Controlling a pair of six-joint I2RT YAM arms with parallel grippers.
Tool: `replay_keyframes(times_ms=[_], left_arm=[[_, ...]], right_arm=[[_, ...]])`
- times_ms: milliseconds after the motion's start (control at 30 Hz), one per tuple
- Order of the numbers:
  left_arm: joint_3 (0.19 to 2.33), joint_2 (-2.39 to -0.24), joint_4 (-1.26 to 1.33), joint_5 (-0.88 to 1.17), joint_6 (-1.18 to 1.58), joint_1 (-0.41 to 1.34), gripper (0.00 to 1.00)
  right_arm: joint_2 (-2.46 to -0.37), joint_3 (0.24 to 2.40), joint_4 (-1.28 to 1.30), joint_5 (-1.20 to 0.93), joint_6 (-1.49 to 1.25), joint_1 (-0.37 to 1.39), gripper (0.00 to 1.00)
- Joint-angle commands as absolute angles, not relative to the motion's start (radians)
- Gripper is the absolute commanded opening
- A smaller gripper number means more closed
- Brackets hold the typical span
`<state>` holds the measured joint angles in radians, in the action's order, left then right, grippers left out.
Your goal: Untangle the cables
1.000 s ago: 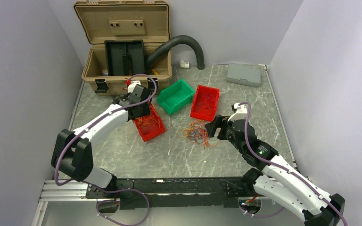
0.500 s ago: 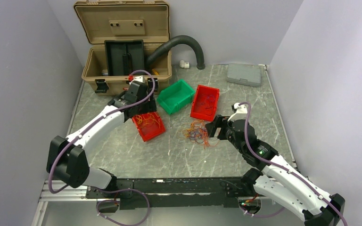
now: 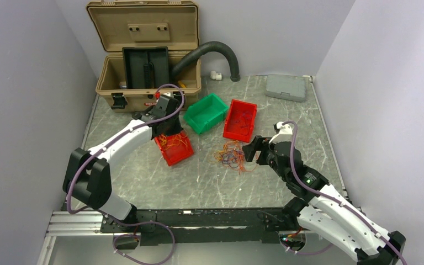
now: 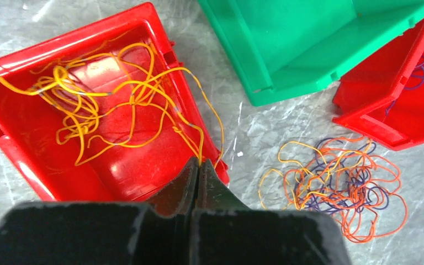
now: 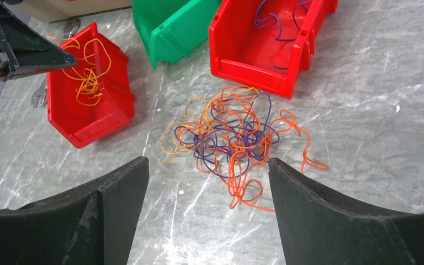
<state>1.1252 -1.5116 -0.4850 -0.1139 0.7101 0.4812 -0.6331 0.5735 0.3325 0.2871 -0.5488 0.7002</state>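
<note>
Above the near red bin of sorted yellow cables, the left claw sits pressed shut, while the right claw hangs wide open by the orange-and-purple tangle on the worktop, so the next move likely calls for pinching 1 strand free; no writing is legible.

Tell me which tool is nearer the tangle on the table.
Right. The right tool, open, hovers just right of the tangle; the left tool, shut, is over a red bin farther left.
</note>
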Motion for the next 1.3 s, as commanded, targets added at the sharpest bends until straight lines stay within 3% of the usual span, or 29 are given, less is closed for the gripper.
replay_keyframes(times_ms=[0, 167, 367, 800, 1033, 1167, 1200, 1267], left_arm=[[1.182, -1.468, -0.543, -0.19, 0.686, 0.483, 0.0], [1.155, -1.368, -0.624, -0.31, 0.647, 0.479, 0.0], [1.094, -1.322, -0.614, -0.283, 0.617, 0.474, 0.0], [1.056, -1.526, -0.519, -0.268, 0.582, 0.475, 0.0], [1.136, -1.688, -0.486, -0.196, 0.555, 0.491, 0.0], [1.16, -1.685, -0.512, -0.217, 0.52, 0.491, 0.16], [1.149, -1.665, -0.508, -0.216, 0.508, 0.49, 0.23], [1.121, -1.601, -0.499, -0.206, 0.496, 0.49, 0.47]], right_arm=[[-0.612, 0.585, 0.346, 0.315, -0.535, 0.701, 0.82], [-0.614, 0.58, 0.342, 0.312, -0.537, 0.699, 0.82], [-0.625, 0.578, 0.326, 0.305, -0.54, 0.7, 0.82], [-0.621, 0.578, 0.337, 0.308, -0.544, 0.699, 0.82], [-0.63, 0.573, 0.333, 0.311, -0.542, 0.7, 0.82], [-0.7, 0.576, 0.359, 0.323, -0.551, 0.7, 0.83], [-0.729, 0.581, 0.37, 0.324, -0.555, 0.7, 0.83], [-0.786, 0.585, 0.382, 0.32, -0.561, 0.699, 0.82]])
